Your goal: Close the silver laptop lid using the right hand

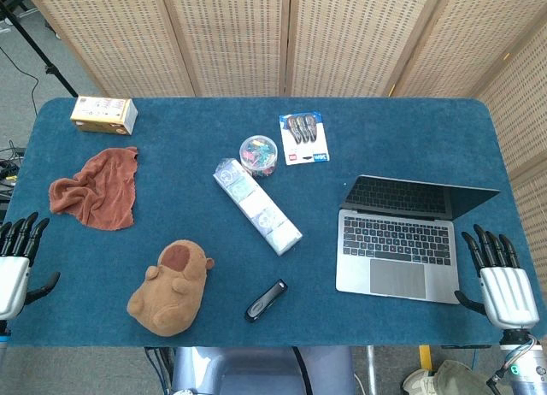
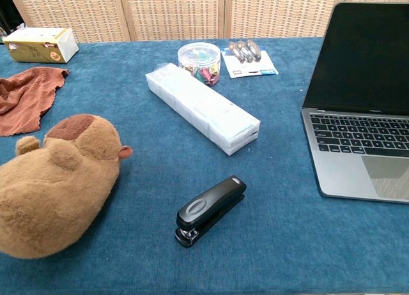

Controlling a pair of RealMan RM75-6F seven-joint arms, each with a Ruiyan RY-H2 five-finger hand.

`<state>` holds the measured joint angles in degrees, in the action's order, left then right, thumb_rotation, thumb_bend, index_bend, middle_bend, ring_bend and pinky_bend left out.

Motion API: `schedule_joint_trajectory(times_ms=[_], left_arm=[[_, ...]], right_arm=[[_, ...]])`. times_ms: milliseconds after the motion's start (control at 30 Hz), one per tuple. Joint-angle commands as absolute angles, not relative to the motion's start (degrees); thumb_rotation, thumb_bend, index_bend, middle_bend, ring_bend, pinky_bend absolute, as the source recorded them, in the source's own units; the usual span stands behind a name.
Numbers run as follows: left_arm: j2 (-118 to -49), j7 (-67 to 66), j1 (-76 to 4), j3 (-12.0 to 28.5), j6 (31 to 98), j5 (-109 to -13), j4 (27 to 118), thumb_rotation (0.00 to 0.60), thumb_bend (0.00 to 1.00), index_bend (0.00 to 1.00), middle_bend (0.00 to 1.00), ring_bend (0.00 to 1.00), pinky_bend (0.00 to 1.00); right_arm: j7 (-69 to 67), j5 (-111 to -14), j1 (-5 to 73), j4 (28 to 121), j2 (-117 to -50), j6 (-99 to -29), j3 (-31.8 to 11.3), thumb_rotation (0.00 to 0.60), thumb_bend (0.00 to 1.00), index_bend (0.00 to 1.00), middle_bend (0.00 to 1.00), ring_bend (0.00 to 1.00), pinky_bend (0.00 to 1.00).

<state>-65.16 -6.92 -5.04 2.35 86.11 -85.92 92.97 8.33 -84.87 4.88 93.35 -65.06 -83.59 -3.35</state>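
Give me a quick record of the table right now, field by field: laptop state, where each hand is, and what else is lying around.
laptop: silver, lid open, screen dark, on the table's right side
right hand: open, fingers spread, just right of the laptop, not touching it
left hand: open, at the table's left edge, holding nothing
table: blue cloth top
near middle: black stapler, long white pack, round tub of clips
left side: brown plush toy, rust cloth, small box
task status: lid not yet closed
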Motion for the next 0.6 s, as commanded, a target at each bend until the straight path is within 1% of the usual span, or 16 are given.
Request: schedule_joint_trajectory(times_ms=[33, 600], left_arm=[[-65.1, -6.9, -5.0, 2.3, 86.1, -86.0, 93.1, 0.6, 0.25, 0.07, 0.0, 0.0, 0.0], [-64.8, -6.4, -4.7, 2.3, 86.9, -86.6, 93.8, 0.6, 0.24, 0.07, 0.0, 0.0, 0.0]], right_arm=[[8.3, -84.8, 4.8, 93.4, -65.0, -83.7, -3.4, 0.6, 0.17, 0.0, 0.0, 0.0, 0.0], [7.6, -85.2, 4.6, 93.7, -64.7, -84.3, -3.4, 0.6, 0.17, 0.0, 0.0, 0.0, 0.0]])
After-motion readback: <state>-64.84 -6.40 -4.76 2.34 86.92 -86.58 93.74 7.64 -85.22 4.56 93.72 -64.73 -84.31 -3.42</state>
